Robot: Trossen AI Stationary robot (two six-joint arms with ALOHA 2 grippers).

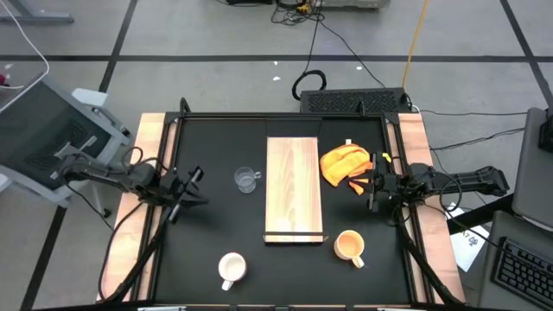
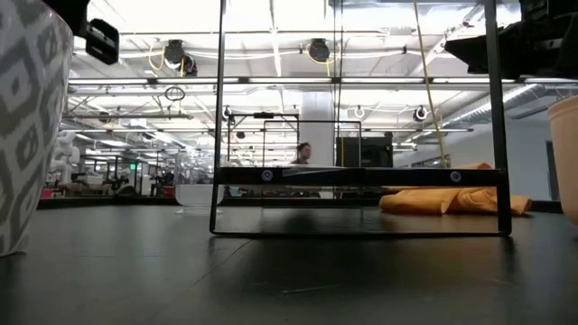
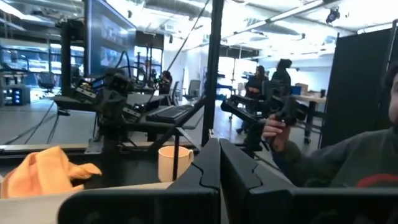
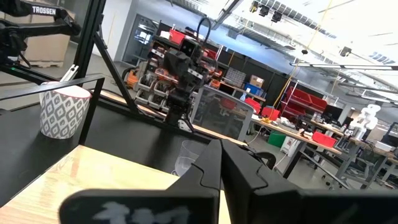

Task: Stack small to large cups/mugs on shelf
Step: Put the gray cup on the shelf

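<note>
glass cup nearest the left arm, shelf bare

the left gripper (image 1: 192, 183) hovers over the table's left side, fingers pressed together on nothing. the glass cup (image 1: 247, 180) stands just inward of it, between it and the shelf (image 1: 294, 187), whose long axis runs front to back with its lip at the near end. the right gripper (image 1: 377, 183), likewise closed and empty, hangs beside the orange-yellow cloth (image 1: 343, 163). the orange-yellow mug (image 1: 349, 246) sits near the front on the right, the white mug (image 1: 232, 268) front-left. open tabletop surrounds the glass.
</note>
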